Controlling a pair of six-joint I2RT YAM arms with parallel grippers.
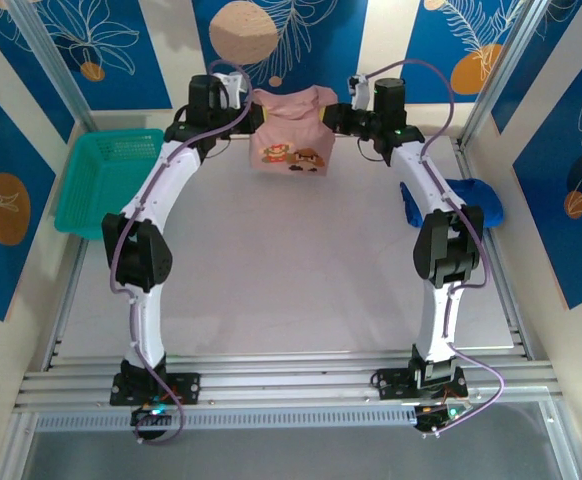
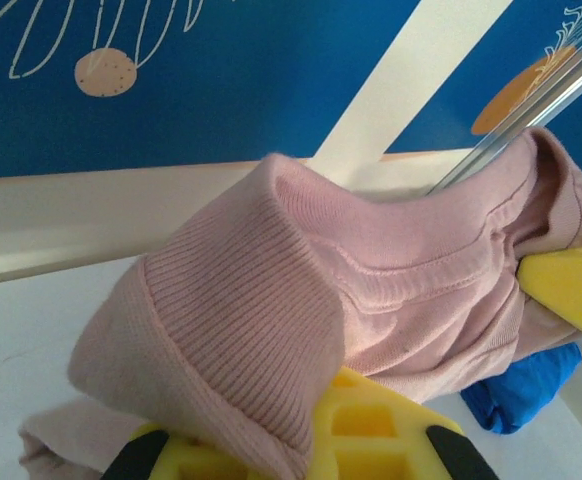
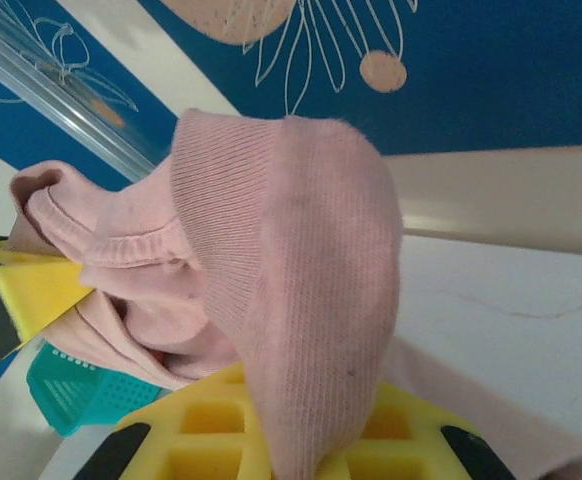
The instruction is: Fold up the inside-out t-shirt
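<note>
Left pincer point(image 1: 243, 98) and right pincer point(image 1: 339, 112) are both pinching tight on the t-shirt point(image 1: 293, 130), dangling it bunched above the table point(image 1: 291, 270) (no fold made yet).

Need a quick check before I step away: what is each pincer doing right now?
Left pincer: closed, holding the pink t-shirt.
Right pincer: closed, holding the same t-shirt.

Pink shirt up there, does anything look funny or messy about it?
Yes. The pink t-shirt isn't lying flat: it hangs bunched up above the far edge of the table, pinched at each side by the left jaws and right jaws. A blue cloth also lies crumpled at the table's right edge.
</note>
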